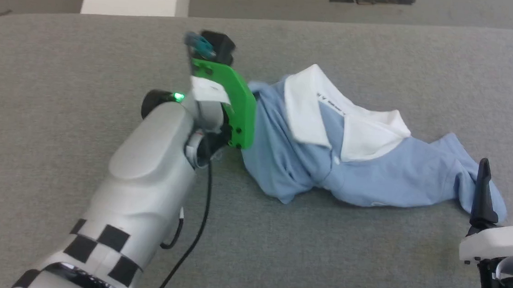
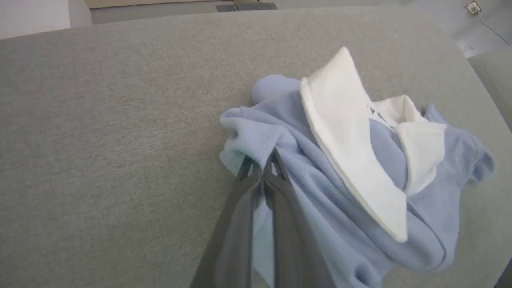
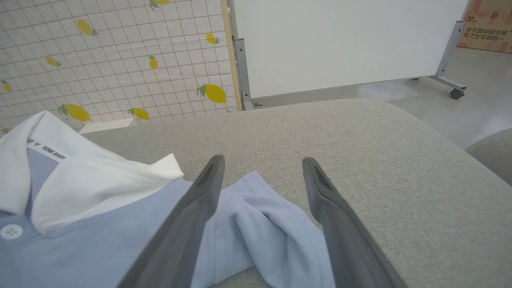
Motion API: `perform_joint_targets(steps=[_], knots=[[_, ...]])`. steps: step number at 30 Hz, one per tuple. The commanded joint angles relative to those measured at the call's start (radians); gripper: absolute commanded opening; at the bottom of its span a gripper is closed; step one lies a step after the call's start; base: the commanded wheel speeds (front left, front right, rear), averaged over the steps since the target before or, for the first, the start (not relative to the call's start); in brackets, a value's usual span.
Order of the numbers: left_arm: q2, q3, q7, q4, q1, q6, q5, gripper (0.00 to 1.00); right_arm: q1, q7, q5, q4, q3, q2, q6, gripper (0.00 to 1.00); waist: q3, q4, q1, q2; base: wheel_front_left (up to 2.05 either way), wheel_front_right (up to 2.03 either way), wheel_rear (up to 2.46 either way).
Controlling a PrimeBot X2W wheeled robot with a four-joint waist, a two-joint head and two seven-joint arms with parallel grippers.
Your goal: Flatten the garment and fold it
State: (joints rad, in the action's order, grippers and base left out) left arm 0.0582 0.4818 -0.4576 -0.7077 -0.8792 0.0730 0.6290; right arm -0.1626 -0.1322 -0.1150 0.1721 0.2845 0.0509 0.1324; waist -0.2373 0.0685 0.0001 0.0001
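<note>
Cloth first: the garment [image 1: 372, 185] [image 2: 312, 192] [image 3: 100, 248] lies bunched on the grey table [image 1: 60, 78] [image 2: 100, 120] [image 3: 380, 160], right of centre from my head camera, stretched in a rumpled band from left to right. Its white collar [image 1: 314, 107] [image 2: 348, 152] [image 3: 92, 184] sits on the far side, splayed open, with a printed neck label [image 1: 330, 103] [image 3: 46, 150] showing inside. A white button [image 3: 11, 231] sits just below the collar in my right wrist view. The blue fabric is creased and heaped, nowhere flat.

At the garment's left end, my left gripper [image 2: 262, 160] has its jaws closed tight on a fold of the blue cloth, which puckers around the fingertips. From the head camera those fingers are hidden behind the green bracket [image 1: 237, 101] on the wrist; the pale forearm [image 1: 154, 168] reaches in from the near left, with checkered markers [image 1: 102, 246] and a black cable [image 1: 199, 231] hanging beneath it.

At the garment's right end, my right gripper [image 1: 503, 167] [image 3: 262, 160] has its jaws spread wide, holding nothing. One finger lies over a loose blue fold, the other over bare table; I cannot tell whether either touches.

Beyond the table's far edge stand a white panel on castors [image 3: 340, 40] and a gridded sheet printed with lemons [image 3: 100, 60].
</note>
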Motion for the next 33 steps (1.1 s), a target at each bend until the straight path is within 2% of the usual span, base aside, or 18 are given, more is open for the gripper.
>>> perform_joint_targets(steps=[1, 7, 11, 14, 19, 24, 25, 26, 27, 33], knots=[[0.018, -0.021, 0.023, 0.016, 0.019, -0.010, 0.022, 0.00, 0.007, 0.001, 0.005, 0.002, -0.001, -0.001, -0.002, 1.00, 0.040, -0.043, -0.0001, -0.0001, 0.00, 0.00, 0.00], [0.093, -0.115, 0.107, 0.144, 0.133, -0.063, 0.066, 0.00, 0.030, 0.014, 0.015, 0.001, 0.005, -0.001, -0.002, 1.00, 0.082, -0.103, -0.0001, -0.0001, 0.00, 0.00, 0.00], [0.158, -0.172, 0.121, 0.266, 0.307, -0.129, 0.091, 0.00, 0.048, 0.028, 0.018, -0.007, 0.009, -0.001, -0.002, 1.00, 0.105, -0.137, -0.0001, -0.0001, 0.00, 0.00, 0.00], [0.187, -0.197, 0.098, 0.349, 0.459, -0.175, 0.118, 0.00, 0.054, 0.036, 0.019, -0.013, 0.006, -0.001, -0.002, 1.00, 0.110, -0.152, -0.0001, -0.0001, 0.00, 0.00, 0.00], [0.180, -0.191, 0.037, 0.443, 0.689, -0.215, 0.178, 0.00, 0.052, 0.045, 0.015, -0.016, -0.003, -0.001, -0.002, 1.00, 0.105, -0.164, -0.0001, -0.0001, 0.00, 0.00, 0.00], [0.152, -0.197, 0.024, 0.468, 0.779, -0.221, 0.228, 0.00, 0.048, 0.046, 0.010, -0.010, -0.013, -0.001, -0.002, 1.00, 0.104, -0.160, -0.0001, -0.0001, 0.00, 0.00, 0.00], [0.148, -0.208, 0.030, 0.475, 0.786, -0.218, 0.241, 0.16, 0.049, 0.046, 0.009, -0.008, -0.015, -0.001, -0.002, 1.00, 0.105, -0.157, -0.0001, -0.0001, 0.00, 0.00, 0.00], [0.150, -0.216, 0.037, 0.483, 0.787, -0.215, 0.247, 0.48, 0.050, 0.046, 0.008, -0.007, -0.016, -0.001, -0.002, 1.00, 0.106, -0.154, -0.0001, -0.0001, 0.00, 0.00, 0.00], [0.152, -0.232, 0.054, 0.498, 0.785, -0.211, 0.252, 1.00, 0.051, 0.046, 0.006, -0.005, -0.016, -0.001, -0.002, 1.00, 0.107, -0.152, -0.0001, -0.0001, 0.00, 0.00, 0.00], [0.189, -0.339, 0.217, 0.634, 0.768, -0.157, 0.251, 1.00, 0.058, 0.039, 0.001, 0.013, -0.014, -0.001, -0.002, 1.00, 0.121, -0.136, -0.0001, -0.0001, 0.00, 0.00, 0.00]])
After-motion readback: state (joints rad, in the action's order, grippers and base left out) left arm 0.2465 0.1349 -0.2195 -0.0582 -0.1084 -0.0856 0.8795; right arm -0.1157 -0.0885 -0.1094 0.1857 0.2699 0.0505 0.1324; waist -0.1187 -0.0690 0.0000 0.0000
